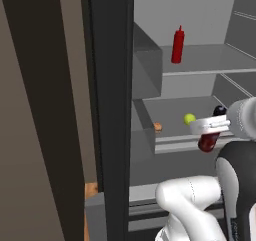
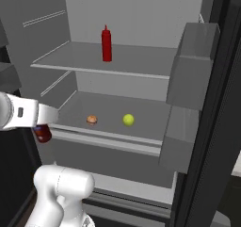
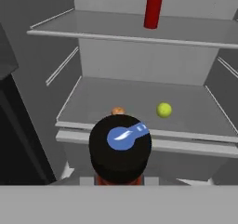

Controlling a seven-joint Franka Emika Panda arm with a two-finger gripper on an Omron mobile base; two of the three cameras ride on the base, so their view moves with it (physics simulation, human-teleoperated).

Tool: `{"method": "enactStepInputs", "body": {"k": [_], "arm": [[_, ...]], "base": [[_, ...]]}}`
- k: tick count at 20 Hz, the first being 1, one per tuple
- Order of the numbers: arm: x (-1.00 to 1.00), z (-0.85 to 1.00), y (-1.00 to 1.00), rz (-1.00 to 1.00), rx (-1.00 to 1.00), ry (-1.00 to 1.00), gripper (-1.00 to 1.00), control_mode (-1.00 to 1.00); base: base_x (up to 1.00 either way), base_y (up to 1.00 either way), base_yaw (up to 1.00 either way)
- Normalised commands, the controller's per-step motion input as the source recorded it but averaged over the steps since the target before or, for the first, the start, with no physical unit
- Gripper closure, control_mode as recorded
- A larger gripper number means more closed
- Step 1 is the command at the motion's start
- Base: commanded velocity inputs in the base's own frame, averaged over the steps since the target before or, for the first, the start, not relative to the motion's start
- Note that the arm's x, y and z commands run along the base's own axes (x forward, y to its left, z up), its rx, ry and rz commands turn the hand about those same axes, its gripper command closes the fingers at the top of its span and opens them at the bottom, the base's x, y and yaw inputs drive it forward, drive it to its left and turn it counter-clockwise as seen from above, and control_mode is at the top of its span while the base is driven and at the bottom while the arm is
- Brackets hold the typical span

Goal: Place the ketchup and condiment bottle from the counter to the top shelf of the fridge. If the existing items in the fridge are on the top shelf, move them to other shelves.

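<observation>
Condiment bottle (image 1: 210, 140) sits nearest you, carried at the gripper (image 1: 212, 126) just in front of the open fridge, level with the front lip of the lower shelf (image 2: 113, 136). You cannot see the fingertips themselves, but the bottle hangs off the hand in both base views and its cap takes up the bottom of the hand view, so judge it pinched rather than loose. It has a dark red rounded body, and from above, a black round cap (image 3: 121, 148) with a blue mark on top. To do this step well, lift first: the bottle hangs below the top shelf (image 2: 101, 70), so raise it until its base clears that shelf's front edge before you push inward, and keep it upright as you go. Beyond the bottle, the lower shelf holds a small orange-brown item (image 2: 92, 120) and a yellow-green ball (image 2: 128, 119), well apart from each other; both are off the top shelf, so they look fine where they are. Farther back and higher, the ketchup (image 2: 107, 44), a tall red squeeze bottle with a pointed tip, stands upright on the top shelf near its middle. Aim for bare shelf beside the ketchup, not touching it, and mind the door bins (image 2: 193, 66) on the right as you swing in.
</observation>
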Motion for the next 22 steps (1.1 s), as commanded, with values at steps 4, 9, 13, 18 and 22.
{"method": "enactStepInputs", "body": {"k": [4, 9, 13, 18, 22], "arm": [[0.12, 1.0, 0.0, 0.0, -0.02, -0.06, 1.0, -1.0], [0.45, 0.88, 0.0, 0.0, -0.01, -0.15, 1.0, -1.0], [0.89, 0.35, 0.12, 0.0, 0.0, -0.09, 1.0, -1.0], [1.0, 0.0, 0.21, 0.0, 0.0, -0.03, 1.0, -1.0], [1.0, 0.0, 0.14, 0.01, 0.0, -0.02, 1.0, -1.0]], "base": [[0.0, 0.0, 0.0], [0.0, 0.0, 0.0], [0.0, 0.0, 0.0], [0.0, 0.0, 0.0], [0.0, 0.0, 0.0]]}}
